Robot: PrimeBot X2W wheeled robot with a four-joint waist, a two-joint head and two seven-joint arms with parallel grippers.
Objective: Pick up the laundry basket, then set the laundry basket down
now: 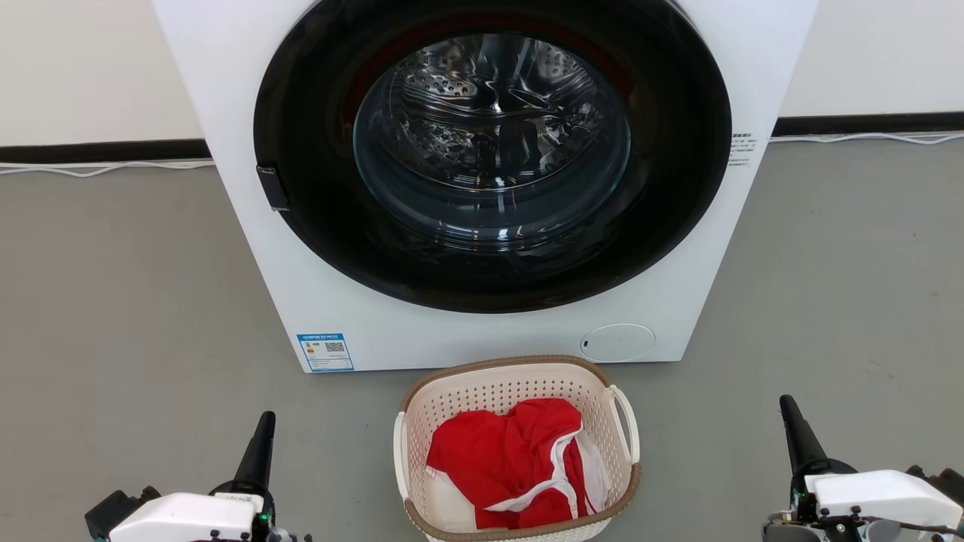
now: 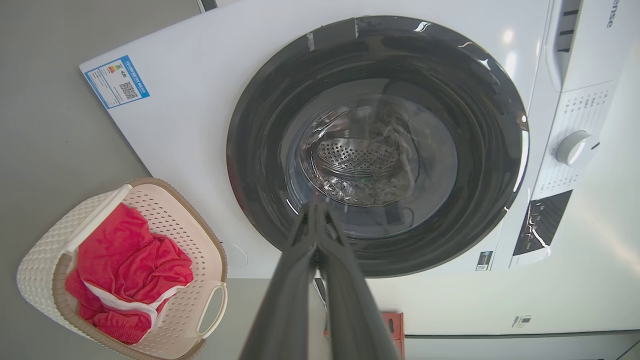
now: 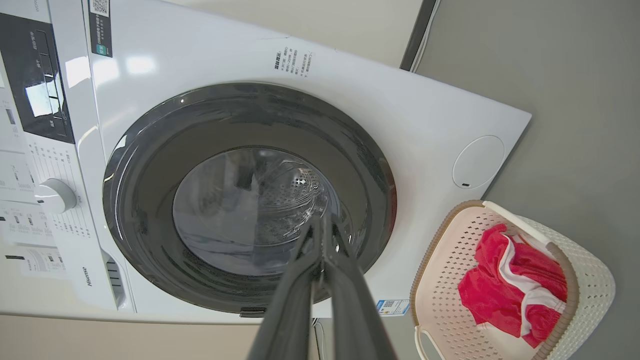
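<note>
The laundry basket (image 1: 482,391) sits on the floor (image 1: 113,301) between left tool (image 1: 264,421) and right tool (image 1: 788,406), both pressed together, empty.

left gripper (image 1: 266,418), right gripper (image 1: 786,403): fingers (image 2: 295,280) together

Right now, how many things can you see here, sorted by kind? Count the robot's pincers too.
washing machine: 1
laundry basket: 1
red-and-white garment, lying in the basket: 1
pincers: 2, the left pincer and the right pincer, both closed
Total: 5
</note>
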